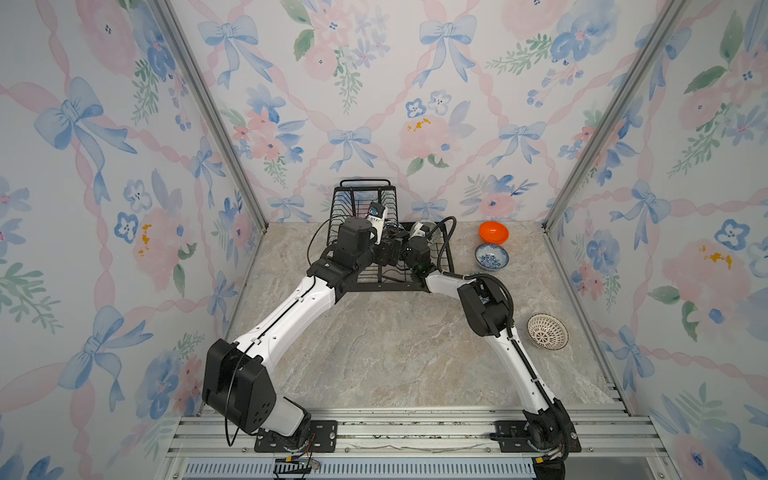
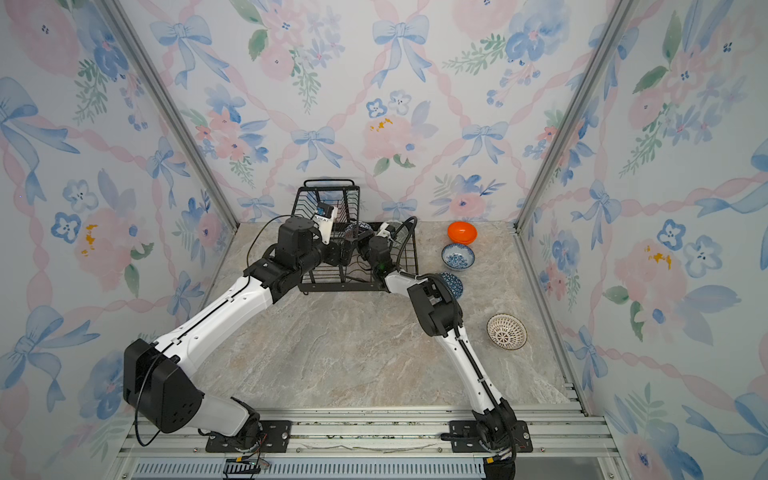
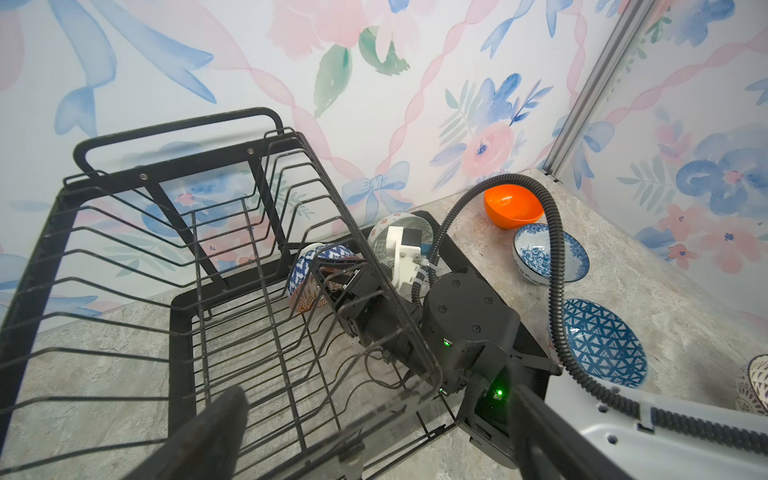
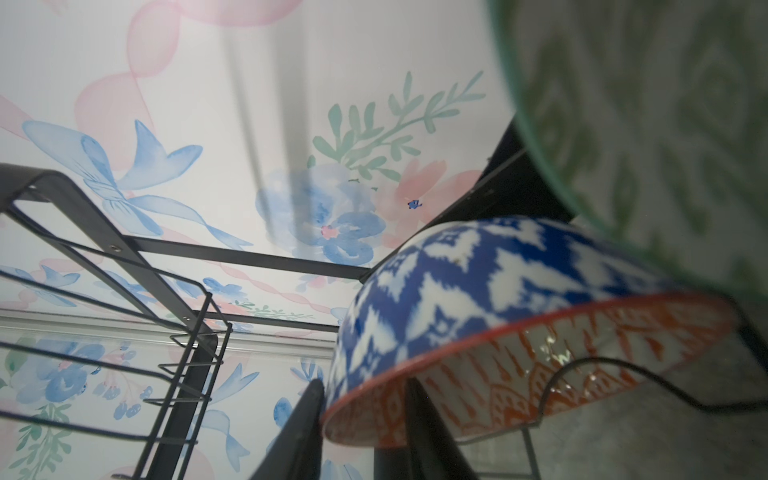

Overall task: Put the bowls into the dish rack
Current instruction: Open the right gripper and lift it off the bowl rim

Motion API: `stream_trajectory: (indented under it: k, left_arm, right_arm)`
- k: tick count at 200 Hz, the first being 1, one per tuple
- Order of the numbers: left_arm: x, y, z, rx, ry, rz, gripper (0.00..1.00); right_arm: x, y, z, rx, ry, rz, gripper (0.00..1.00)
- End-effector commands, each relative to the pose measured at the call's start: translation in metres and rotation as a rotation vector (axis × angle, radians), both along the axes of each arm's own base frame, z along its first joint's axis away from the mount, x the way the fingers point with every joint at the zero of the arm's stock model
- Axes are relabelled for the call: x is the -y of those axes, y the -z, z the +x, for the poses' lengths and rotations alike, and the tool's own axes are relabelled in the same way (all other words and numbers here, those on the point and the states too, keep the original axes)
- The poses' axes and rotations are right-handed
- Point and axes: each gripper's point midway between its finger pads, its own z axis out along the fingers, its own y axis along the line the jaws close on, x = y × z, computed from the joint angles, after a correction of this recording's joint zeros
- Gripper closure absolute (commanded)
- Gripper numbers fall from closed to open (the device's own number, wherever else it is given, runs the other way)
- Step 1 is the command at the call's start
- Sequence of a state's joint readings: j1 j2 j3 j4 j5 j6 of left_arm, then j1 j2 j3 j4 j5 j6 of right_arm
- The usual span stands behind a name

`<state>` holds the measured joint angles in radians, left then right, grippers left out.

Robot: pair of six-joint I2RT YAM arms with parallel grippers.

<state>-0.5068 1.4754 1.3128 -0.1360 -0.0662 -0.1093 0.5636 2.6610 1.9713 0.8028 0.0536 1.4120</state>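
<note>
The black wire dish rack stands at the back wall. On its base a blue-white patterned bowl leans on a wavy divider, with a grey-green patterned bowl beside it. My right gripper is open, and its fingers straddle the patterned bowl's rim with slack. My left gripper hangs wide open at the rack's front, holding nothing. On the table right of the rack sit an orange bowl, a blue floral bowl, a dark-blue geometric bowl and a lattice bowl.
Both forearms cross over the rack's front edge and their wrists are close together. The right arm's corrugated cable loops above the floral bowl. Papered walls close in the back and both sides. An aluminium rail runs along the front.
</note>
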Motion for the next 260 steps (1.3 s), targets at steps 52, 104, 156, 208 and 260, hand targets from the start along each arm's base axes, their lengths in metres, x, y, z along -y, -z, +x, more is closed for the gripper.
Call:
stream_trajectory:
  k: [52, 104, 156, 208, 260]
  left_arm:
    - [0.001, 0.004, 0.000, -0.036, 0.004, -0.013, 0.02]
    - [-0.001, 0.002, 0.000, -0.029, -0.003, -0.011, 0.02]
    - [-0.004, -0.005, -0.003, -0.012, -0.007, -0.011, 0.02]
    - [-0.007, -0.003, -0.005, -0.012, -0.015, -0.002, 0.02]
    - [-0.010, -0.005, -0.010, 0.000, -0.015, -0.005, 0.02]
  right_arm:
    - [0.010, -0.049, 0.001, 0.057, 0.014, 0.002, 0.63]
    - [0.017, -0.059, 0.000, 0.065, 0.013, 0.002, 0.60]
    - [0.029, -0.070, -0.006, 0.073, 0.019, -0.002, 0.60]
    - [0.045, -0.083, -0.016, 0.086, 0.034, -0.020, 0.57]
    - [0.064, -0.104, -0.027, 0.115, 0.036, -0.058, 0.55]
